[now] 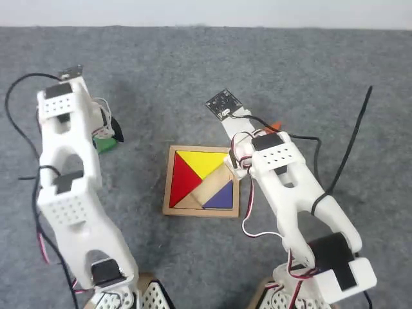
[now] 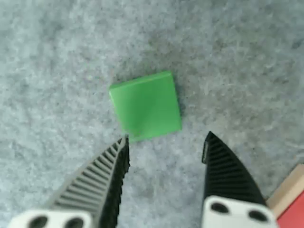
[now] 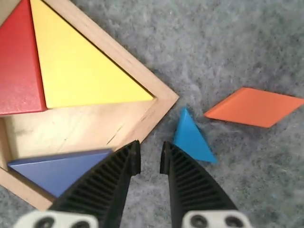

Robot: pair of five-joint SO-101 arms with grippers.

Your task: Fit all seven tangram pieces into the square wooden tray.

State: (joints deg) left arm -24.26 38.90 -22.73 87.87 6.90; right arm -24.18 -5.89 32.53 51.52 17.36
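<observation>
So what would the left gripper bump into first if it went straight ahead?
Probably the green square, lying on the grey mat right ahead of the left gripper; its fingers are open. Depth is unclear.

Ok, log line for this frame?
left claw open by green square | right claw slightly open at tray corner | light-blue triangle, orange parallelogram outside tray

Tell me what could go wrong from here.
1. The green square lies flat on the carpet ahead of the open left gripper; a pinch may skid it away rather than lift it.
2. The light blue triangle sits right beside the tray corner, near the right gripper; reaching for it may knock the tray askew.
</observation>
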